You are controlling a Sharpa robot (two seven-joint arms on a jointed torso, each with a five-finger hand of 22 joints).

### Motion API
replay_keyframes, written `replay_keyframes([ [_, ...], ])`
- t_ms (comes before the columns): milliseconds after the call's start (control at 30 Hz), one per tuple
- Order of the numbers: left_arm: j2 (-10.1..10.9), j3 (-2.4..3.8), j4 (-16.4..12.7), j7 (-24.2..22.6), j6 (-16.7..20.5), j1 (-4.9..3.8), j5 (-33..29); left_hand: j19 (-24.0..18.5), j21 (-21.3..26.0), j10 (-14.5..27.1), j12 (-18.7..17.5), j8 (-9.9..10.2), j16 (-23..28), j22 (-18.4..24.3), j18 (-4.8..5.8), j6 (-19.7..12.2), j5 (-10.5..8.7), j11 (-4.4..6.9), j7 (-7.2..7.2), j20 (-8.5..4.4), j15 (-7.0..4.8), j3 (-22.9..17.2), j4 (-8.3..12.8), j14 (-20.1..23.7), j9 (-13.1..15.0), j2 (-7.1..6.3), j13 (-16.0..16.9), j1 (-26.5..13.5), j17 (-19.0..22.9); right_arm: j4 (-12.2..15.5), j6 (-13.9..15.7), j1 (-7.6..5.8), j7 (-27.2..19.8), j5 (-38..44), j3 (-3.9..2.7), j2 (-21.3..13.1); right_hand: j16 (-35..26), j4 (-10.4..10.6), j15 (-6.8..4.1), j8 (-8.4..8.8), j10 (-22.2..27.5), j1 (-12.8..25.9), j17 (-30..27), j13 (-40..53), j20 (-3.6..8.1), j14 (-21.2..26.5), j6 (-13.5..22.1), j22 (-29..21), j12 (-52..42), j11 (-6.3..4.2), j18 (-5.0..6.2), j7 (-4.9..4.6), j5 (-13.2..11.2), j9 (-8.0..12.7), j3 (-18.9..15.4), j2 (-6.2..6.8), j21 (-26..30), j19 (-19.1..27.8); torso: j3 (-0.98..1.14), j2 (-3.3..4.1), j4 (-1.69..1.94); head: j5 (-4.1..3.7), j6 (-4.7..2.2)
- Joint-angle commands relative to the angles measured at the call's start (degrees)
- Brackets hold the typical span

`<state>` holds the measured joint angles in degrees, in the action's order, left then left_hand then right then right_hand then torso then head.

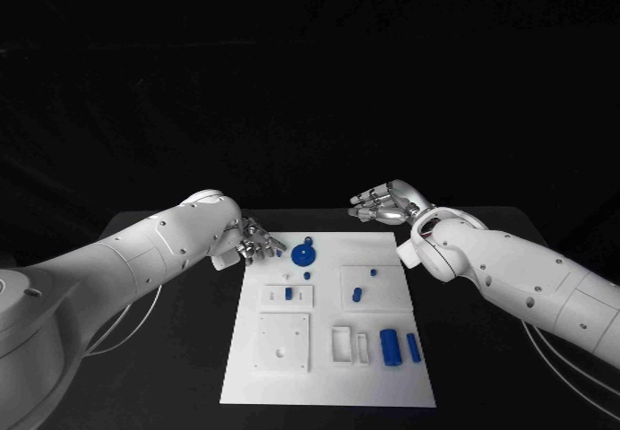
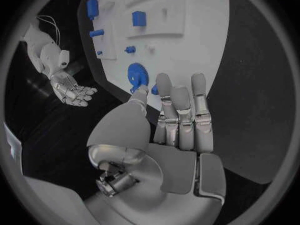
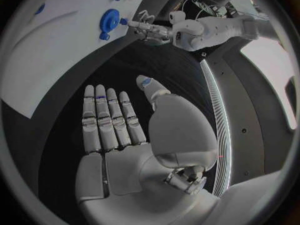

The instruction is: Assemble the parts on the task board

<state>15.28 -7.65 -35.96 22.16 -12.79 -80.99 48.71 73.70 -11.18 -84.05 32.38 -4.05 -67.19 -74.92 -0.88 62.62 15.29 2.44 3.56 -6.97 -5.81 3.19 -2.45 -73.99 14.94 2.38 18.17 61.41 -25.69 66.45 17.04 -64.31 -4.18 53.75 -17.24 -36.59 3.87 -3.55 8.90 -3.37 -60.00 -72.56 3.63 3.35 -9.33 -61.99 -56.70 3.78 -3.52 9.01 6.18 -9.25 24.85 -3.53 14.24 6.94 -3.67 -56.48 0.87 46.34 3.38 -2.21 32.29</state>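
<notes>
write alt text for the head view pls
A white rectangular task board lies on a black table, holding small blue plastic parts, including a round blue gear. The silver left hand hovers at its far left corner; the silver right hand is beyond its far edge.

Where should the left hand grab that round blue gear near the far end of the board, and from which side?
Probably by its rim, from above. The blue gear lies flat on the task board, so only its toothed edge and small knob stand proud. The left hand, open beside the board's far left corner, is nearest; the right hand hovers off the board's far right corner.
</notes>
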Motion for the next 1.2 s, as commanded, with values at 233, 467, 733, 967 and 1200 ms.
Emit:
replay_keyframes([
  [233, -0.5, 0.03, 0.7, -1.6, -0.5, 0.59, -1.8, 0.0, 0.2, -1.1, 0.0, -0.2, -0.3, -1.1, 0.85, 0.0, -0.18, -0.24, -0.25, 0.21, 0.11, -0.1, 1.0, 0.4, -0.2, 1.23, 0.1, 0.7, 0.1, 0.1, 0.0, -0.01, -0.3, 0.1, -0.04, 0.2, -0.3, 0.0, -0.07, -0.07, 0.4, -0.5, -0.1, -0.1, 0.04, 0.3, 0.3, -0.1, 0.2, 0.01, 0.98, 0.09, 0.3, 0.1, -0.1, -0.01, -0.2, 0.3, 0.03, 0.03, -0.01, -0.11, 0.00],
  [467, -0.6, 0.03, 1.2, -2.2, 0.5, 0.90, -2.4, 0.1, 0.1, -1.1, 0.0, -0.1, -0.3, -1.1, 0.85, 0.0, -0.09, -0.22, -0.26, 0.19, 0.10, -0.4, 1.5, 0.4, -0.3, 1.97, 0.1, 1.1, 0.1, 0.2, 0.0, -0.02, -0.3, 0.1, -0.04, 0.3, -0.3, 0.0, -0.07, -0.07, 0.4, -0.5, -0.1, -0.1, 0.04, 0.3, 0.3, -0.1, 0.2, 0.01, 0.98, 0.09, 0.3, 0.1, -0.1, -0.01, -0.2, 0.3, -0.01, 0.04, 0.03, -0.22, -0.10],
  [733, -0.7, 0.03, 1.4, -2.6, 1.1, 0.98, -2.7, 0.1, 0.1, -1.1, 0.0, -0.1, -0.4, -1.1, 0.86, 0.0, -0.10, -0.22, -0.26, 0.18, 0.10, -0.4, 1.8, 0.4, -0.4, 2.30, 0.1, 1.2, 0.1, 0.3, 0.2, -0.02, -0.4, 0.1, -0.04, 0.3, -0.3, 0.0, -0.08, -0.07, 0.3, -0.5, -0.1, -0.1, 0.04, 0.3, 0.4, -0.1, 0.2, -0.01, 0.99, 0.08, 0.4, 0.1, 0.0, 0.01, -0.3, 0.3, -0.02, -0.01, 0.08, -0.30, -0.46],
  [967, -0.8, 0.03, 1.9, -3.2, 1.3, 0.99, -3.2, -0.2, 0.2, -0.6, -0.2, 0.0, -0.1, -1.0, 0.86, -0.5, -0.58, -0.33, -0.10, 0.29, 0.22, -0.8, 2.2, 0.7, -0.6, 3.38, 0.1, 1.6, 0.2, 0.3, 0.5, -0.02, -0.5, 0.1, -0.04, 0.2, -0.3, 0.0, -0.08, -0.08, 0.3, -0.6, -0.1, -0.1, 0.03, 0.4, 0.3, -0.1, 0.2, -0.01, 0.98, 0.09, 0.4, 0.1, 0.0, 0.01, -0.2, 0.3, -0.01, 0.02, 0.10, -0.62, -0.73],
  [1200, -0.9, 0.02, 2.2, -3.6, 0.6, 1.01, -3.7, -0.3, 0.3, -0.4, -0.1, -0.1, -0.2, -1.1, 0.85, -0.5, -0.87, -0.33, -0.14, 0.33, 0.25, -1.2, 2.7, 0.8, -0.5, 4.16, 0.1, 2.5, 0.2, 0.3, 0.7, -0.02, -0.5, 0.1, -0.04, 0.2, -0.3, 0.0, -0.08, -0.08, 0.3, -0.6, -0.1, -0.1, 0.03, 0.4, 0.3, -0.1, 0.2, -0.01, 0.98, 0.09, 0.4, 0.1, 0.0, 0.01, -0.2, 0.3, -0.02, 0.03, 0.14, -0.68, -0.73],
])
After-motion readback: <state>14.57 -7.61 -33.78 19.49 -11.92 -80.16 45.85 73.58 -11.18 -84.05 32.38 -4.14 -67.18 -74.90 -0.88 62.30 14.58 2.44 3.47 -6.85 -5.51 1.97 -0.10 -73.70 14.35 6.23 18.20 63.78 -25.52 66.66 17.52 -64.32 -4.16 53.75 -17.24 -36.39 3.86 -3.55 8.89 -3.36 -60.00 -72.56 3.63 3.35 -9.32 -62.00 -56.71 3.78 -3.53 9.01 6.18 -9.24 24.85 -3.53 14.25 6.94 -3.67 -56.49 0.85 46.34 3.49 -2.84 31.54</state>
